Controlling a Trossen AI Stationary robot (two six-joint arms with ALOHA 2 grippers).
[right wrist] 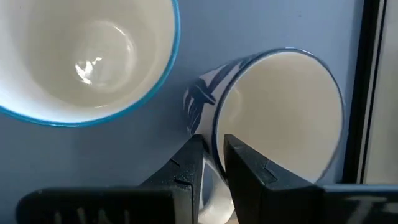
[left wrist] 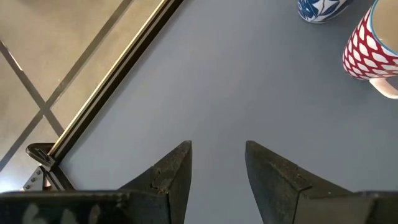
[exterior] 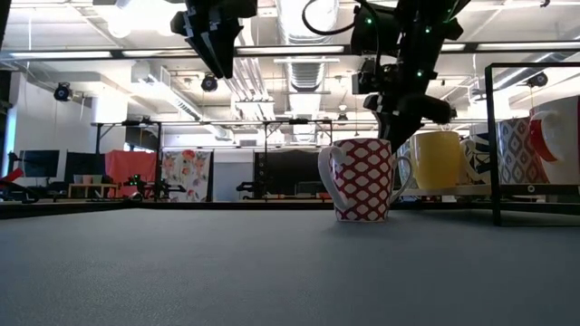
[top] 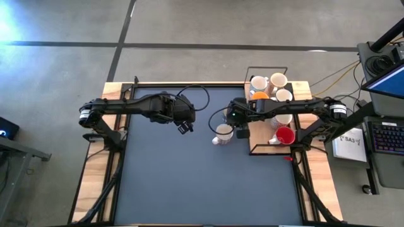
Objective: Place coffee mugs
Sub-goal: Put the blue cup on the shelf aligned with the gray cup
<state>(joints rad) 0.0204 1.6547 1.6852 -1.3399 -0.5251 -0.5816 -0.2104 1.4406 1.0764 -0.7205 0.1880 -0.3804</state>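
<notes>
White ceramic red-lattice mug (exterior: 364, 179) stands upright on grey mat, just beside black wire rack (top: 252, 132); right gripper (right wrist: 212, 163) straddles blue-patterned mug's (right wrist: 280, 112) rim nearby; left gripper (left wrist: 216, 163) spread, above mat, well apart from rack

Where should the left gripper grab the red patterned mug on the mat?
Probably by the rim, from above: the red patterned mug stands upright with its mouth open, and its handle sticks out sideways. The left gripper hangs open above the mat, off to its side.
</notes>
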